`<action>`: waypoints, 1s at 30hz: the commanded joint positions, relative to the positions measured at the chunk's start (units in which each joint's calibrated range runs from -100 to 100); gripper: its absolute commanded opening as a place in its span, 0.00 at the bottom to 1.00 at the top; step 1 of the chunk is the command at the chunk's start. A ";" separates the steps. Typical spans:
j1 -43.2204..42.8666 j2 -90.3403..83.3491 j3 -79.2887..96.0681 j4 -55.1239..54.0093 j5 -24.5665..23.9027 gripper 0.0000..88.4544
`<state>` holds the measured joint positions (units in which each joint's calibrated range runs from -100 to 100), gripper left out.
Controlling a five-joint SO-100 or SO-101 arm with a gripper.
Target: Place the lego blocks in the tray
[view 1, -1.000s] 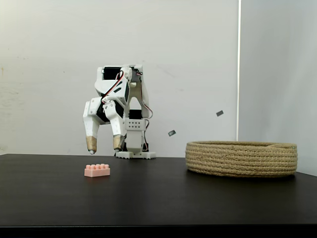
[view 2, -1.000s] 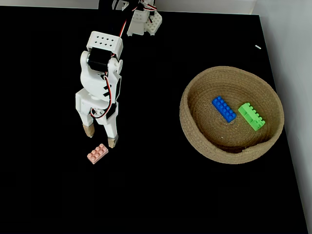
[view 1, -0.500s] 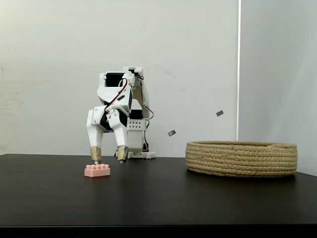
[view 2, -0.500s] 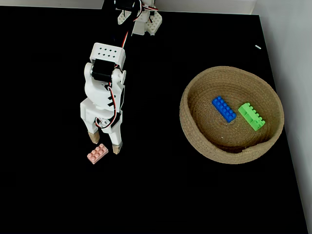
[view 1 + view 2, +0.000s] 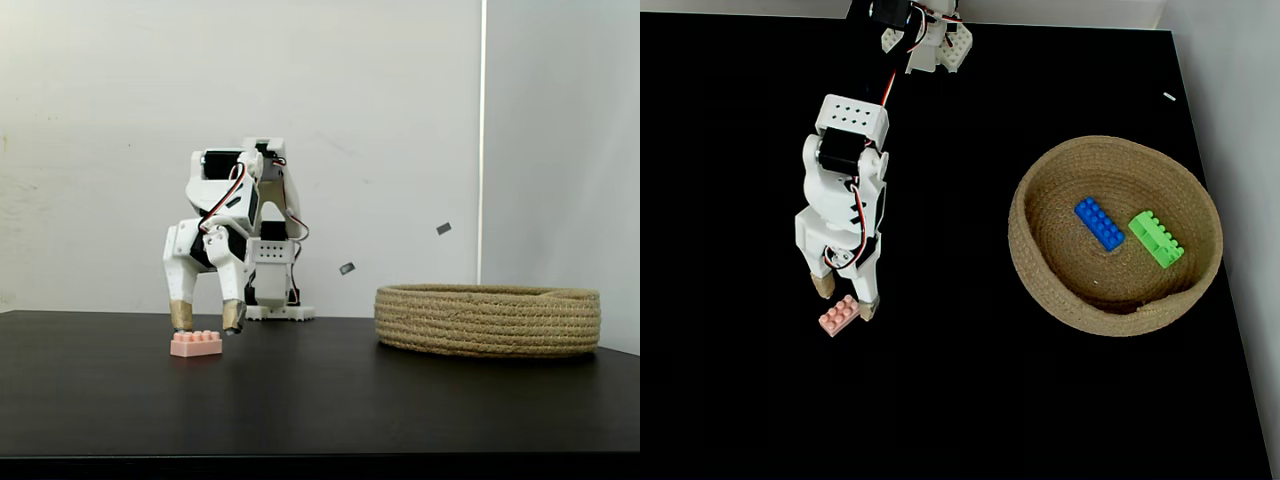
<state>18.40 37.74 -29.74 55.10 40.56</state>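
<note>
In the fixed view from the side, the pink brick (image 5: pixel 196 344) lies flat on the black table (image 5: pixel 320 400), studs up, well to the left of the rope basket (image 5: pixel 488 320). The gripper (image 5: pixel 207 318) points down over it, so the arm looks set for a pick from above. The two tan-tipped fingers (image 5: pixel 181 315) are spread about as wide as the brick is long. Their tips sit level with the studs, one near each end, and hold nothing. Whether they touch the brick cannot be told from here.

In the fixed view from above, the basket (image 5: pixel 1032 275) sits at the right of the table (image 5: pixel 960 400) and already holds the blue brick (image 5: pixel 1099 223) and the green brick (image 5: pixel 1156 239), lying side by side near its middle. That leaves the pink brick (image 5: pixel 839 316) as the last one out, well apart from the basket at lower left. The gripper (image 5: pixel 845 300) is open with its tips on either side of the brick's upper end: one finger (image 5: pixel 821 288) just above and left of it, the other right beside its right edge, perhaps touching. The brick lies at an angle between them, not yet clamped.
</note>
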 commanded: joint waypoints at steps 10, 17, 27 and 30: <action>0.56 0.26 -5.24 1.09 -0.24 0.23; 0.23 1.55 -7.33 1.84 -0.44 0.23; -0.18 3.96 -11.71 3.84 -0.68 0.16; -0.35 5.08 -13.08 4.42 -0.78 0.11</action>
<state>18.40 44.27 -38.22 59.24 39.98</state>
